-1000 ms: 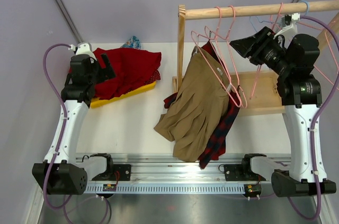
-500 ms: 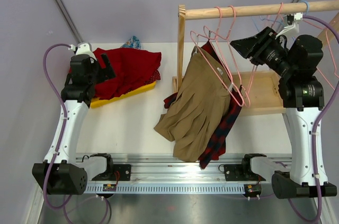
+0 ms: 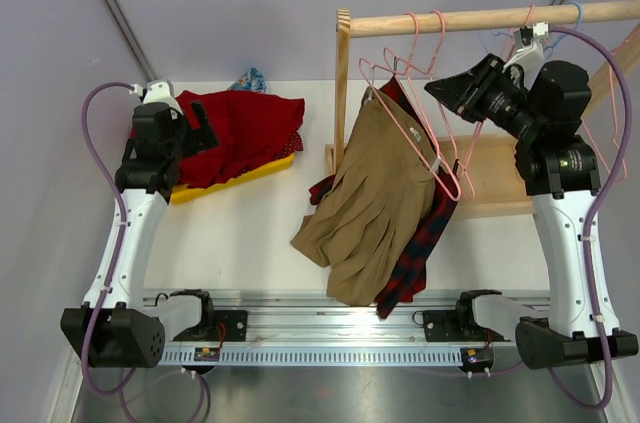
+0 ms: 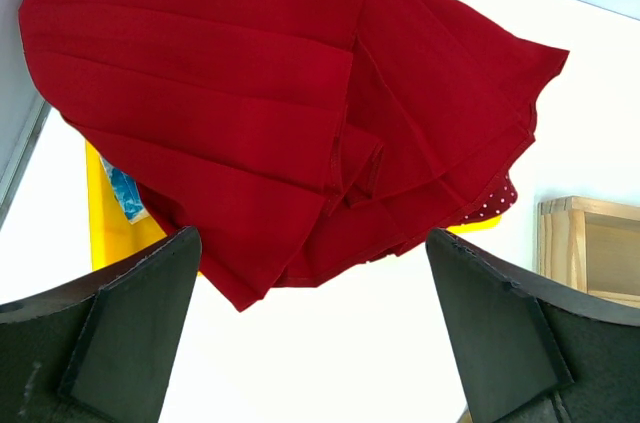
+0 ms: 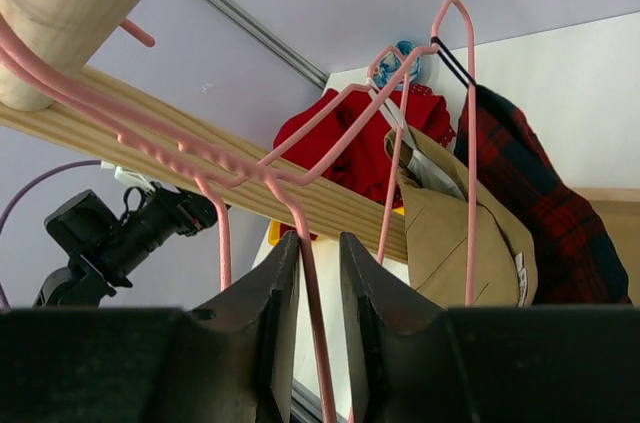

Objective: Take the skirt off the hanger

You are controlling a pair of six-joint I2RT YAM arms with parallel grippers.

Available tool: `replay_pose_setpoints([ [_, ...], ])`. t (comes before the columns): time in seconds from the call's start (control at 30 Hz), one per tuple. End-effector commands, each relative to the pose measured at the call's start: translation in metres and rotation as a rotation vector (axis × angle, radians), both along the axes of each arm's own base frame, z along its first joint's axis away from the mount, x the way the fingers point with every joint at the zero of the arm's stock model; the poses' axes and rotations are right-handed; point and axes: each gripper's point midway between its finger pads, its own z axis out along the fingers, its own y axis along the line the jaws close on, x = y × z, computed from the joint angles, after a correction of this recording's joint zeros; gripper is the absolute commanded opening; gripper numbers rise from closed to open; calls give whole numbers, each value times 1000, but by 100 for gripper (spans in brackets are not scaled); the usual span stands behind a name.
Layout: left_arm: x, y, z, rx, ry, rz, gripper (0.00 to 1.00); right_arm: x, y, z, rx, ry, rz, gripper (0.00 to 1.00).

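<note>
Okay, tan skirt point(image 3: 375, 198) first: khaki, pleated, hung centre-R off pink wire hangers point(image 5: 467, 143) under the wooden rail point(image 3: 480, 17). Waistband up near the rail, hem fanned out toward the near edge. Just behind it on the R, a red-black plaid skirt point(image 3: 420, 243), partly covered.

Containers: yellow tray point(image 3: 235, 178) at far L of the table point(image 3: 250, 243), w/ a red pleated skirt point(image 3: 240, 128) piled on top and spilling over its edges. Bit of blue patterned cloth point(image 3: 250, 78) poking out at the far side.

Left gripper point(image 4: 312, 243): above the red skirt, jaws spread wide, nothing btwn them, touching nothing.

Right gripper point(image 5: 318, 238): up by the rail on the R, well off the tan skirt. Jaws at a narrow slit w/ one pink hanger wire running thru it; can't tell if pinched or just enclosed.
</note>
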Motion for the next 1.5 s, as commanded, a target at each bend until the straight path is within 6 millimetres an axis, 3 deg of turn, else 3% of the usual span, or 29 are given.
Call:
replay_pose_setpoints([
  [0.0,2,-2,20,-4,-71,-20,99,4,7,1,-11,-32,28,24],
  [0.07,2,-3,20,-6,-71,-21,99,5,9,-2,-18,-27,34,17],
  [0.13,2,-3,20,-3,-71,-22,99,7,11,-7,-26,-12,38,0],
  [0.17,2,5,20,-3,-73,-2,99,7,10,-8,-37,-14,37,0],
  [0.27,1,-1,24,-13,-92,-36,99,6,3,-3,-75,-31,-2,0],
  [0.3,1,-3,25,-16,-100,-48,99,4,0,9,-85,-63,-16,0],
  [0.37,0,-5,31,-16,-129,-56,99,4,-8,15,-127,-72,-56,0],
  [0.4,-1,-11,33,-29,-140,-87,99,1,-15,36,-137,-119,-96,0],
  [0.47,-2,-14,39,-32,-172,-107,99,0,-21,43,-172,-128,-125,0],
  [0.5,-2,-17,41,-37,-183,-123,99,-4,-28,61,-179,-171,-161,0],
  [0.6,-3,-22,50,-40,-226,-154,99,-6,-36,77,-198,-207,-207,0],
  [0.73,0,-29,62,-30,-258,-192,99,-8,-39,80,-205,-207,-222,0],
  [0.77,0,-35,64,-10,-248,-215,99,-12,-40,80,-203,-209,-224,0],
  [0.87,-3,-60,96,70,-284,-255,99,-23,-46,74,-212,-211,-251,0],
  [0.9,-8,-76,107,89,-308,-273,99,-23,-51,69,-222,-200,-280,0],
  [0.93,-13,-85,131,94,-352,-290,99,-32,-55,72,-226,-216,-294,0],
  [1.03,-24,-124,160,68,-376,-392,99,-45,-59,71,-231,-208,-305,0],
  [1.07,-34,-132,182,61,-405,-421,99,-51,-59,72,-227,-212,-306,0],
  [1.17,-63,-180,201,32,-438,-563,99,-65,-64,73,-226,-224,-323,0],
  [1.33,-105,-224,221,-27,-491,-728,99,-93,-66,79,-218,-239,-318,0],
  [1.47,-129,-261,223,-14,-492,-839,99,-106,-70,85,-210,-269,-337,0],
])
